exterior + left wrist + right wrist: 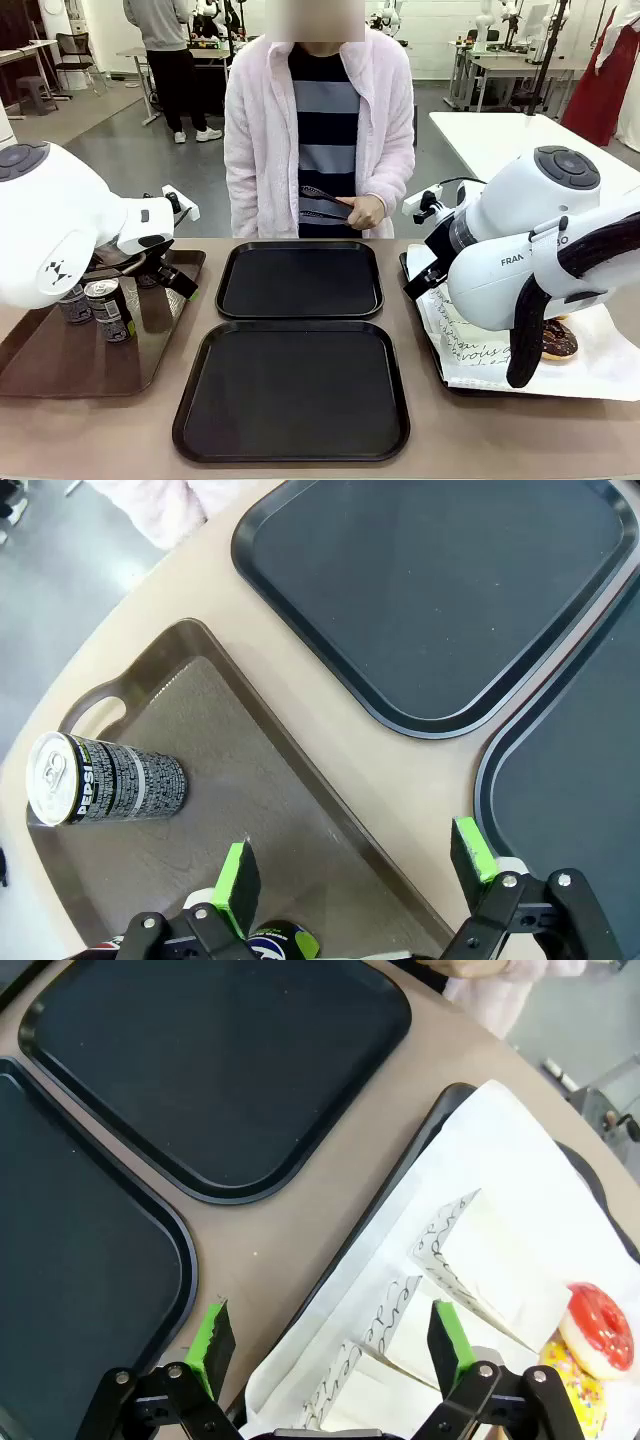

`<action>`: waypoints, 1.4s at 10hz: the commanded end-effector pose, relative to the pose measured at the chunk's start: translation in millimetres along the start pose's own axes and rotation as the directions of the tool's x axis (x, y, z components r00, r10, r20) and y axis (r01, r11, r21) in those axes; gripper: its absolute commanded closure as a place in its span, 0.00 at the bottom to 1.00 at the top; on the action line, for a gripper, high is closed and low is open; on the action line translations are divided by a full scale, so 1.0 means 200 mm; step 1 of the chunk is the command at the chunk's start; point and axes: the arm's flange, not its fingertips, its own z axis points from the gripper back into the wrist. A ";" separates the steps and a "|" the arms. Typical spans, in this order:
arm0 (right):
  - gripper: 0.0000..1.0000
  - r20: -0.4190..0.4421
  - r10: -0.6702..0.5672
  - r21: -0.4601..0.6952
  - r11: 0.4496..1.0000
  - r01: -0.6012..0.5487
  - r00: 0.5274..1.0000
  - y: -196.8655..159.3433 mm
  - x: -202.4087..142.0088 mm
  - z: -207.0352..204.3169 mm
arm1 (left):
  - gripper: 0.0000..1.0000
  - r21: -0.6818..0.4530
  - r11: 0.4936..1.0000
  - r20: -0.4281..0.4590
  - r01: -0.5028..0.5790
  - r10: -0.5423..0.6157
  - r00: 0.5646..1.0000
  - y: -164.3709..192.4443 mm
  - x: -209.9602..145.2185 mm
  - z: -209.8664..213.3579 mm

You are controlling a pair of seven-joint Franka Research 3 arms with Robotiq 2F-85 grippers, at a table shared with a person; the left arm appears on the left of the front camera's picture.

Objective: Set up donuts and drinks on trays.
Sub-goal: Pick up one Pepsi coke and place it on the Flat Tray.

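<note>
Two black trays lie mid-table, one far [300, 281] and one near [290, 392], both bare; they also show in the left wrist view [440, 590] [585, 770] and right wrist view [210, 1060] [70, 1240]. Three dark cans [110, 310] [74, 304] stand on the brown tray. My left gripper [172, 279] [355, 858] hangs open over that tray's inner rim, one can [105, 780] off to its side and another can's top [285, 943] just below. My right gripper [421, 280] [330, 1332] is open over white donut sleeves [480, 1260], beside a red-glazed donut [595, 1325].
The long brown tray [60, 365] sits at the left, the paper-lined tray [400, 1175] at the right with a chocolate donut [558, 340]. A person stands at the far edge holding black tongs [325, 205]. Bare tabletop runs between the trays.
</note>
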 end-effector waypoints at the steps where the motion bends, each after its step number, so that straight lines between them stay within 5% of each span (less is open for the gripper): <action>1: 0.00 0.000 0.000 0.000 1.000 0.000 1.000 0.00 0.00 0.00 | 0.00 0.000 1.000 0.000 0.000 0.000 1.000 0.00 0.00 0.00; 14: 0.00 0.000 0.000 0.000 1.000 0.000 1.000 0.00 0.00 0.00 | 0.00 0.000 1.000 0.000 0.000 0.000 1.000 0.00 0.00 0.00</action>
